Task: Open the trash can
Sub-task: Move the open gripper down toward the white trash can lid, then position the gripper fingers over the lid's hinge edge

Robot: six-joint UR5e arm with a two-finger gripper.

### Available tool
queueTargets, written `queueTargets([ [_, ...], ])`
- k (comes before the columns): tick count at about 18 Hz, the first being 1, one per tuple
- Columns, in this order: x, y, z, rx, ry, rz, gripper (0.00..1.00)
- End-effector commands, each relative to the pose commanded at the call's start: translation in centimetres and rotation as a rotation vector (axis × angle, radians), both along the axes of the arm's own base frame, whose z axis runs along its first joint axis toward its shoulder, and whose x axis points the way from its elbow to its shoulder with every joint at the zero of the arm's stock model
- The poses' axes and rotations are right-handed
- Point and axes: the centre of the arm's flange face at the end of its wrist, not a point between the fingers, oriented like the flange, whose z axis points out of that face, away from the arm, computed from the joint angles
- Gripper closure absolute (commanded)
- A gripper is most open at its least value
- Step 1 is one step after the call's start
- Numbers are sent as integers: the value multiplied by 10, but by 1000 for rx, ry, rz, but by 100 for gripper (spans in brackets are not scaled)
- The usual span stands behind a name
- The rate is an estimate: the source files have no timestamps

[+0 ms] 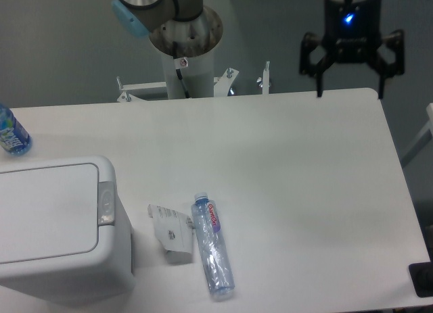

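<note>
At far edge, gripper w/ jaws wide, empty; should close, press button squarely so bin lid pops.

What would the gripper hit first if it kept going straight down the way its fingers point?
Most likely the bare table near its far right edge. The open gripper hangs there with nothing under it, though depth is hard to judge.
</note>
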Motion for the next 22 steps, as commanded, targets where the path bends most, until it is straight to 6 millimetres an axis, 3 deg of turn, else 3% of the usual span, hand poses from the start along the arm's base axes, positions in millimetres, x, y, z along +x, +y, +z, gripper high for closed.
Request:
queueTargets([
  [7, 67, 86, -21, 114, -161, 136, 0],
  [11, 88, 122, -32, 245, -298, 187, 0],
  [16, 121, 153, -49, 244, -358, 170, 0],
  [22, 146, 180, -62, 260, -371, 148, 0],
])
